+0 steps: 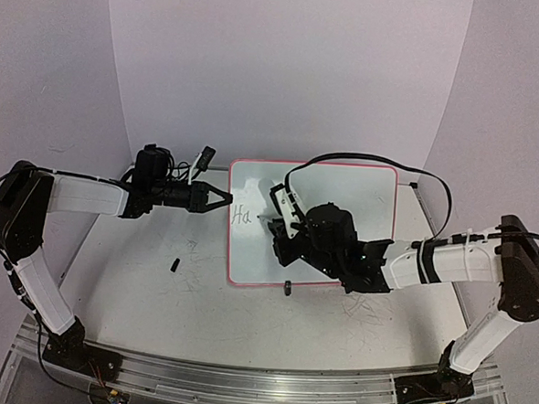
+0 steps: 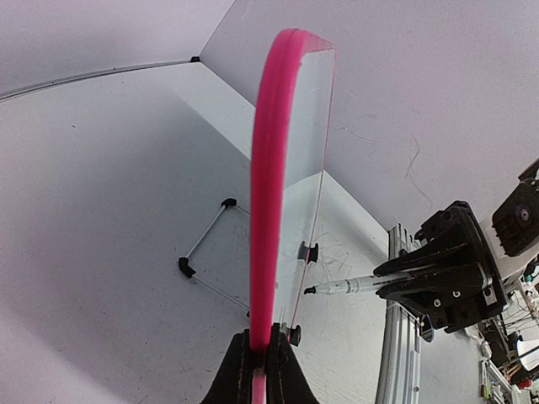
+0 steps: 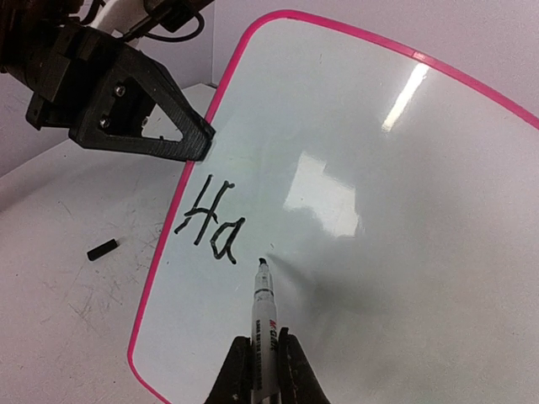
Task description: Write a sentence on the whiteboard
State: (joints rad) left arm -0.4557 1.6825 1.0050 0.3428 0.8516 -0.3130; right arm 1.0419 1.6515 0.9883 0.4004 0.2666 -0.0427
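Whiteboard (image 1: 343, 197), glossy white with rounded pink rim, propped on scuffed tabletop (image 1: 136, 295), left fingers (image 2: 236, 374) clamped on its left edge, right fingers (image 3: 232, 379) gripping slim marker (image 3: 264, 316), tip just beside black handwritten letters (image 3: 209, 225), reading "Ha".

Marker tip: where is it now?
Right wrist view: the tip of the marker is at the whiteboard, near its left edge, below-right of the "Ha", held in the jaws of the right gripper.

Bright even light, glare on whiteboard (image 3: 362, 210)
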